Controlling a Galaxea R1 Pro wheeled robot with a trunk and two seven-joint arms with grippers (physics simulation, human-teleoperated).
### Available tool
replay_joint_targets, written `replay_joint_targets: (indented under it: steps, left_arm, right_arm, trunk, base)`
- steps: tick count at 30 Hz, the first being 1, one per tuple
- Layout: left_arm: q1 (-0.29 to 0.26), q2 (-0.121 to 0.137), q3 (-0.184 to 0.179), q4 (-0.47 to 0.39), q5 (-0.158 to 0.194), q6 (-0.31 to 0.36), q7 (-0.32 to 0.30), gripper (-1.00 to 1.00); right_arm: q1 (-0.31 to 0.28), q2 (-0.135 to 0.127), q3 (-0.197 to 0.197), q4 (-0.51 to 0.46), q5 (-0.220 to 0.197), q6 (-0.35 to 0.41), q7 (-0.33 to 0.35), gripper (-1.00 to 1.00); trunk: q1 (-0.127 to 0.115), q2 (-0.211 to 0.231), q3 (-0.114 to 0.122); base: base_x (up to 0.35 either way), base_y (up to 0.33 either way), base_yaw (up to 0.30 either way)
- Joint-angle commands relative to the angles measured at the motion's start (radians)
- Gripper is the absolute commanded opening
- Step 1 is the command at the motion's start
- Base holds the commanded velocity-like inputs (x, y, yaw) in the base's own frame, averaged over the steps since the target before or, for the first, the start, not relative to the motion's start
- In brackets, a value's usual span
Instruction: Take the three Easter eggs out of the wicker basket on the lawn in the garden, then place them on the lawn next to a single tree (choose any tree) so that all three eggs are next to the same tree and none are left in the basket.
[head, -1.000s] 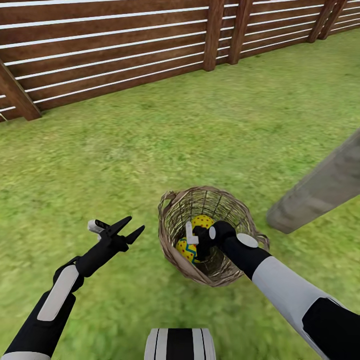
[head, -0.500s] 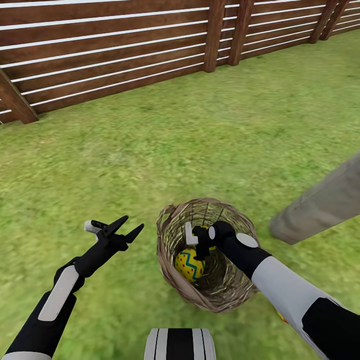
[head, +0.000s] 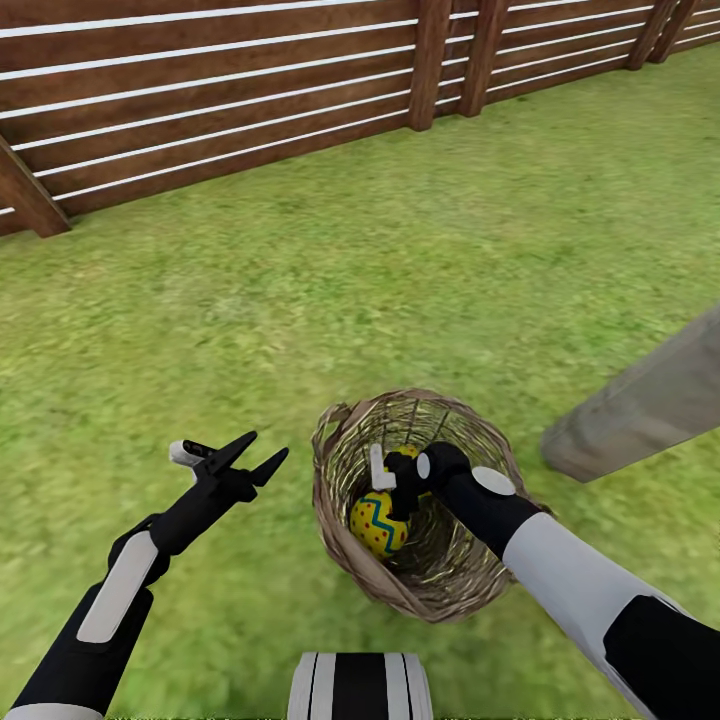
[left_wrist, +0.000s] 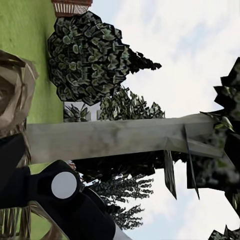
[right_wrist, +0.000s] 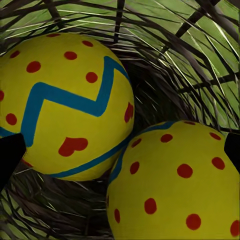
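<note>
Right claw (head: 392, 487) hung inside the round, brown open-weave wicker basket (head: 340, 455), just above two yellow Easter eggs (head: 378, 522) banded in blue zigzag and dotted red. From its wrist camera the dark fingertips (right_wrist: 10, 155) stood spread to either side of both eggs (right_wrist: 65, 105), gripping nothing — released, I judged. That basket sat on the mottled green lawn (head: 300, 280), with a slim grey-beige tree trunk (head: 640, 405) near it at about three o'clock. Left claw (head: 255, 457) hovered open over grass at nine o'clock of the basket. Step in hand: the grasp of an egg. Next, the claw probably needed to centre on one egg — not straddle both — then close and lift clear of the rim.
</note>
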Motion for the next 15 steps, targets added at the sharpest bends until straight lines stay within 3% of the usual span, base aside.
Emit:
replay_joint_targets:
  steps: [1, 10, 15]
  left_arm:
    - [0.000, 0.000, 0.000, 0.000, 0.003, 0.005, -0.001, 1.00]
    - [0.000, -0.001, -0.001, 0.000, 0.000, 0.005, -0.001, 1.00]
    - [0.000, -0.001, -0.001, 0.000, 0.001, 0.005, -0.001, 1.00]
  right_arm:
    - [-0.001, -0.001, 0.003, -0.002, 0.002, 0.006, 0.003, 1.00]
    - [-0.001, 0.000, 0.005, -0.040, 0.004, 0.003, 0.006, 1.00]
    - [-0.001, -0.001, 0.006, -0.045, 0.024, -0.006, 0.013, 1.00]
  trunk:
    - [0.000, -0.001, -0.005]
    - [0.003, -0.002, -0.032]
    - [0.003, -0.002, -0.032]
  base:
    - [0.000, 0.000, 0.000]
    - [0.000, 0.000, 0.000]
    - [0.000, 0.000, 0.000]
